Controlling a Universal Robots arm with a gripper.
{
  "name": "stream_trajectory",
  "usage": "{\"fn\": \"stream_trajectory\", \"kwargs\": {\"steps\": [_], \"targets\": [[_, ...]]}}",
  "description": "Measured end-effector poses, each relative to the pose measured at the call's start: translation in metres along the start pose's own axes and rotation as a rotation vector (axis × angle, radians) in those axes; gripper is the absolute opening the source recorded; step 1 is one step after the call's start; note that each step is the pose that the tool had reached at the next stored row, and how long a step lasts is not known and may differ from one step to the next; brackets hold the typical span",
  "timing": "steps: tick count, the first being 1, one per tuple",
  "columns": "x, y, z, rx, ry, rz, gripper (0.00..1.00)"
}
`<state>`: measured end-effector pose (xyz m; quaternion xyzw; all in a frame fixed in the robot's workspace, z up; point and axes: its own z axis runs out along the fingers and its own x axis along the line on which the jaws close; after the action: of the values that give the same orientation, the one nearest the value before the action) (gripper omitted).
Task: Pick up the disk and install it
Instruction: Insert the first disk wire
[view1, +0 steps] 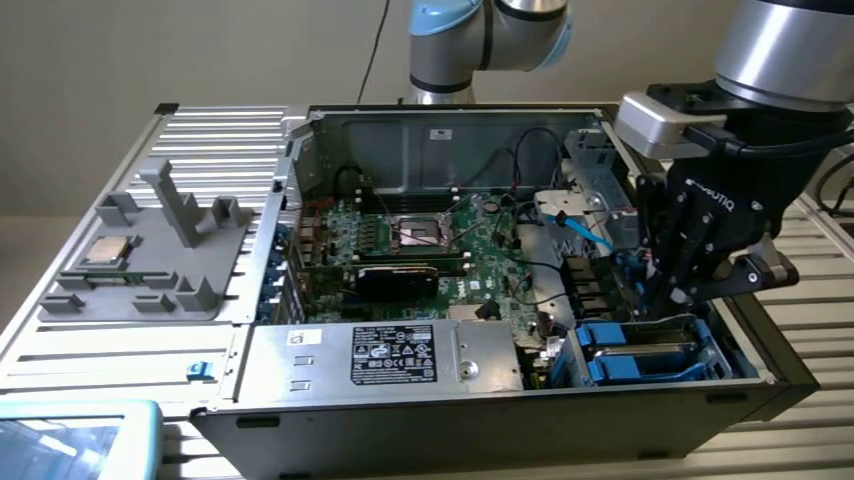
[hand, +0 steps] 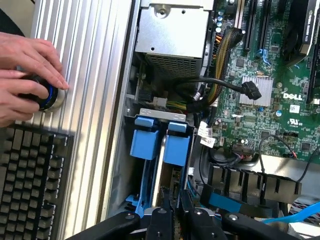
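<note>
Here the pincer (view1: 663, 303) pinches the disk (hand: 150, 145); the wrist view catches a hand (hand: 30, 57).

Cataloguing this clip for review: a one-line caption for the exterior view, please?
Tool down inside the open computer case, at the blue-framed disk in one corner.

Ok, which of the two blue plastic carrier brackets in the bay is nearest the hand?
The blue plastic bracket on the green motherboard side; the other bracket sits against the case's outer wall.
</note>
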<state>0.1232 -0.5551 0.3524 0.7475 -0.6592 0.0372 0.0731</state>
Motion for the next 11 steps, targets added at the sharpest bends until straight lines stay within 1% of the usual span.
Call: {"fn": "stream_trajectory", "kwargs": {"steps": [3,4,5,7,8,9,11], "targets": [[0.0,0.0,0.0004,-0.0304,0.0038,0.009,0.17],[-0.0001,0.0,0.0007,-0.0375,0.004,0.013,0.17],[-0.0001,-0.0001,0.0012,-0.0432,0.0038,0.018,0.17],[-0.0003,-0.0001,0.0022,-0.0508,0.0031,0.03,0.17],[-0.0003,-0.0002,0.0025,-0.0531,0.0031,0.036,0.17],[-0.0003,-0.0009,0.0027,-0.0541,0.0039,0.04,0.17],[-0.0001,-0.0029,0.0029,-0.0555,0.0077,0.046,0.17]]}}
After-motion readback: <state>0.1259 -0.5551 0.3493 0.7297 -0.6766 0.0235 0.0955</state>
